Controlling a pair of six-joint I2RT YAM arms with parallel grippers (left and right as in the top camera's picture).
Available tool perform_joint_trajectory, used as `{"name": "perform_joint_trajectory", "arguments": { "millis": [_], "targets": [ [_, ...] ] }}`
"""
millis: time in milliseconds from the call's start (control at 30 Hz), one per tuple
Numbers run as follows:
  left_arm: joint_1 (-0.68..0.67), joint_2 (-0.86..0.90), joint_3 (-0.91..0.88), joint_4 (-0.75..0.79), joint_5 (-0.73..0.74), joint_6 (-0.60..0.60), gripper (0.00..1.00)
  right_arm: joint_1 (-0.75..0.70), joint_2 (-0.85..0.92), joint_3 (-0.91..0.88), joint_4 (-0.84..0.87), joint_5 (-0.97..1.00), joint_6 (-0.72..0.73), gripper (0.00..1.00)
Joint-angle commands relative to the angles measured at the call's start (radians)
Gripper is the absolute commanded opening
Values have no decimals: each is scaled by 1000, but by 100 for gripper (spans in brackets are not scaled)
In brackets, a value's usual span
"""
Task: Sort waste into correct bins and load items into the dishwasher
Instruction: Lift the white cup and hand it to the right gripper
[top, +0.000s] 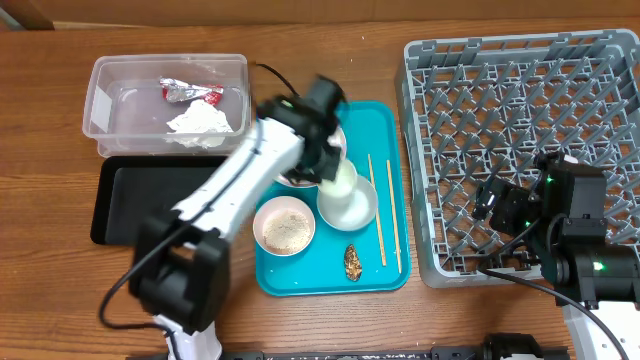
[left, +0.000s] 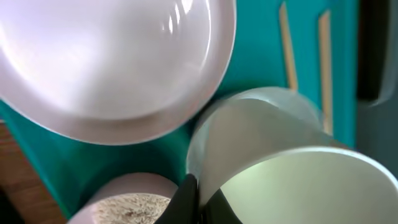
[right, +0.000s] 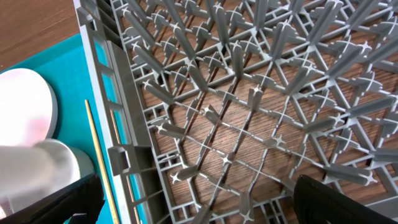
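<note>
Left gripper (left: 198, 205) clenched on cup (left: 280, 155) rim, over tray (left: 261, 50). Just beside jaws: crumb bowl (left: 124, 202). Beyond: chopsticks (left: 287, 43). Far: rack (top: 520, 80), right gripper (right: 193, 205) released above it. Loading step, apparently; next move: carry cup across, seat between pegs.

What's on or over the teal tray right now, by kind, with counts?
white cup: 1
plates and bowls: 3 (crumb bowl, plate under the cup, half-hidden plate)
chopsticks: 2
brown food lump: 1
Total: 7
</note>
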Motion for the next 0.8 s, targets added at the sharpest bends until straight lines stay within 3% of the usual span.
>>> {"name": "perform_joint_trajectory", "arguments": {
  "millis": [0,133,200,300,333,433,500,767],
  "targets": [
    [121,-95,65,19,274,2,4,6,-1,35,-8,75,3,100],
    [241,-83,62,63,656,2,4,6,5,35,23,160,119,100],
    [284,-64,62,74,805,19,4,6,20,35,87,97,132,100],
    [309,-29,62,84,1015,104,4,6,55,35,197,-208,32,100],
    [307,-4,62,72,1136,177,4,6,83,35,253,-517,-105,100],
    [285,28,62,39,1184,244,4,6,124,35,287,-908,-253,100],
    [256,51,61,29,1197,245,4,6,154,35,306,-1046,-270,100],
    [129,80,61,51,1265,263,4,7,209,35,346,-1062,-270,100]
  ]
}}
